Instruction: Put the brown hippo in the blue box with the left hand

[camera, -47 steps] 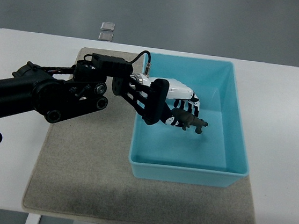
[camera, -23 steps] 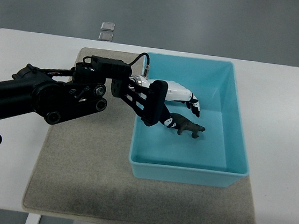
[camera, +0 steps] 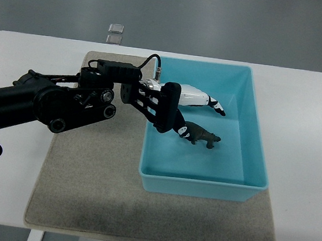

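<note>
I'm reading the task as nearly done — the small brown plastic hippo [camera: 201, 136] is lying on the floor of the light-blue rectangular plastic box [camera: 254, 122], just below my left hand [camera: 195, 98]. The hand's fingers are spreading wide, holding nothing. What's left, I judge, is drawing the arm clear of the box.

hippo [camera: 203, 137] lies in blue box [camera: 255, 137]

Wht table [camera: 23, 52] w/ grey mat [camera: 94, 194]
</note>
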Tool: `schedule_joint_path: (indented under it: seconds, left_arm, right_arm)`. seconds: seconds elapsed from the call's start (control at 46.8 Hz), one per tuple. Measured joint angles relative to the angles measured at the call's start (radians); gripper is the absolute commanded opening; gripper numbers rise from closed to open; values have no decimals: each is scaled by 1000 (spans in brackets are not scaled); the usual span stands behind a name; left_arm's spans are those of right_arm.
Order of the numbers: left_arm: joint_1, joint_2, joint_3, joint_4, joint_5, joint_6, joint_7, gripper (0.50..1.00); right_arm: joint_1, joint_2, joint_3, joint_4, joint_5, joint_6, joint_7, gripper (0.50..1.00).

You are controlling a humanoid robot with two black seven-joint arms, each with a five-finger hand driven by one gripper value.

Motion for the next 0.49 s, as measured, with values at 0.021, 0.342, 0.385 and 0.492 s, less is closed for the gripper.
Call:
schedule_joint_path:
  seconds: [0.021,0.342,0.385,0.492]
  left_arm:
    - [0,0,-1,0,-4,0,0,921]
    - [-2,10,-82,1,-31,-1,4,924]
    - [-2,13,-92,1,-44,-1,4,924]
    - [-2,30,-116,1,-88,-1,5,924]
  right_arm:
    - [0,0,0,0,0,0,0,936]
    - [1,0,0,0,0,0,0,936]
    - [1,0,0,0,0,0,0,936]
    - [0,0,0,0,0,0,0,936]
